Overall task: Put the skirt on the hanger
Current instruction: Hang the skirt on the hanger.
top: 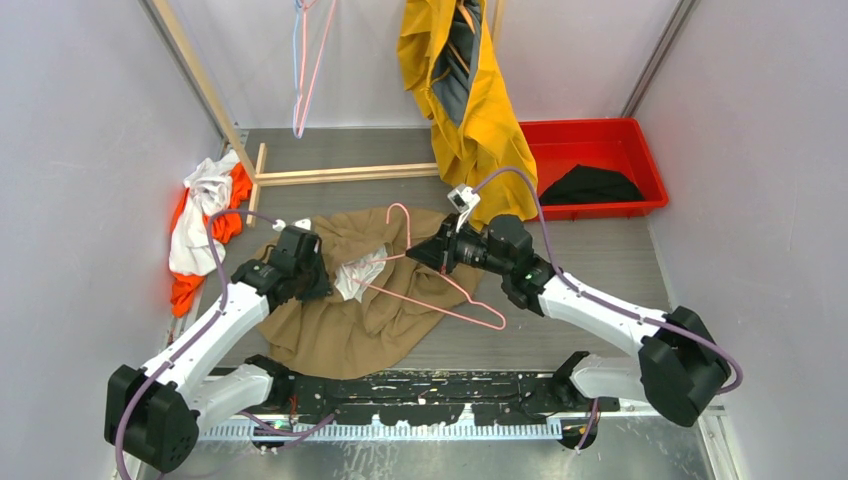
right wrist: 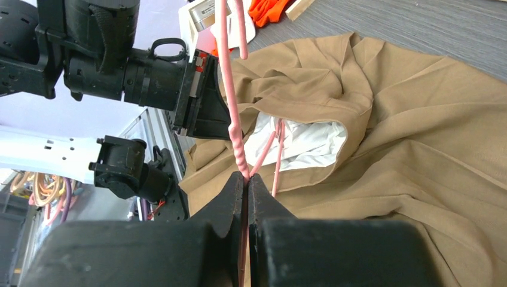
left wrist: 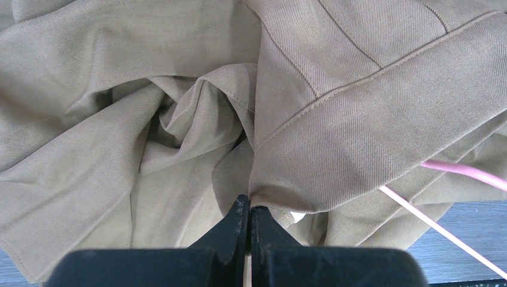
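Note:
A tan skirt [top: 345, 320] with a white lining [top: 352, 277] lies crumpled on the table between the arms. A pink wire hanger [top: 440, 290] lies across it, one end tucked into the waist opening. My left gripper [top: 318, 272] is shut on the skirt's waistband edge [left wrist: 335, 143], seen close in the left wrist view [left wrist: 249, 206]. My right gripper [top: 432, 252] is shut on the hanger's twisted neck [right wrist: 239, 149], just below the hook, seen in the right wrist view [right wrist: 246, 185]. The skirt fills the right of that view [right wrist: 418, 149].
A red bin [top: 600, 165] with a dark garment stands at the back right. A yellow garment [top: 465, 90] hangs at the back. Orange and white clothes [top: 205, 225] lie at the left. A wooden frame [top: 340, 173] and hanging hangers [top: 305, 70] are behind.

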